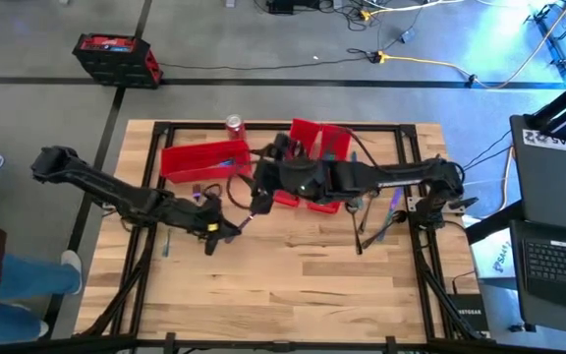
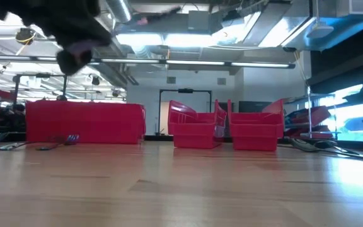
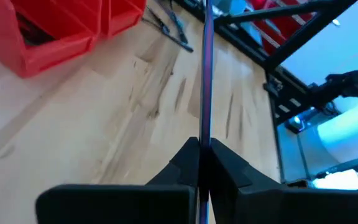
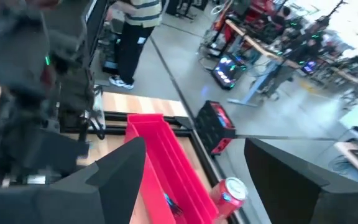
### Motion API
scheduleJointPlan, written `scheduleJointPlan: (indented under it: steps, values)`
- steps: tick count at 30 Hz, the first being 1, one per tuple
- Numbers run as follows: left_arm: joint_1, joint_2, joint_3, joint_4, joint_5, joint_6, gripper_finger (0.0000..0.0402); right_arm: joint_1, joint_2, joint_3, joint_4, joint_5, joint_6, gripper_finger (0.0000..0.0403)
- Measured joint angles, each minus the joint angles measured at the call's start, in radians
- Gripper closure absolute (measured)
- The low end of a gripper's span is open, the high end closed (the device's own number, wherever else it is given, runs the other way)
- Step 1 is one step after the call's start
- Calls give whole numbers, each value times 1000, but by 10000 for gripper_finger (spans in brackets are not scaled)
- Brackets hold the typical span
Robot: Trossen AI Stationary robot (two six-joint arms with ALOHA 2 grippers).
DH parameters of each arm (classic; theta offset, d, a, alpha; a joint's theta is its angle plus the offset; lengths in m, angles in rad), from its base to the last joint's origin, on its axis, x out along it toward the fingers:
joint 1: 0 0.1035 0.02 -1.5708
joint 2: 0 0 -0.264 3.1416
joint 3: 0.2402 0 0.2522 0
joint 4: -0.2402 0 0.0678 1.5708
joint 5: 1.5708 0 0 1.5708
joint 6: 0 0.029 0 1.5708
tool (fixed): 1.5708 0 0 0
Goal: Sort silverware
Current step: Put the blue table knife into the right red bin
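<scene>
Wooden slatted table, high view: left gripper near centre, right gripper over long red plastic bins. Left wrist view: fingers pinch slender iridescent blue-purple metal utensil. Right wrist view: fingers spread above bin, red soda can beside.

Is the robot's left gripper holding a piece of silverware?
Yes, in the left wrist view the left gripper is shut on a slim shiny piece of silverware that sticks straight out over the wooden table.
</scene>
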Motion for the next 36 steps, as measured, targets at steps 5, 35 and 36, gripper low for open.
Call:
scheduleJointPlan:
  steps: [5, 35, 36]
  values:
    - [34, 170, 124, 57, 15, 63, 401, 50, -18, 0, -99, 80, 0, 143]
    - [306, 805, 914, -120, -136, -67, 401, 133, -1045, -1055, 204, 9, 259, 143]
    - [318, 834, 953, -152, -144, -86, 401, 133, -1080, -1079, 200, 5, 259, 143]
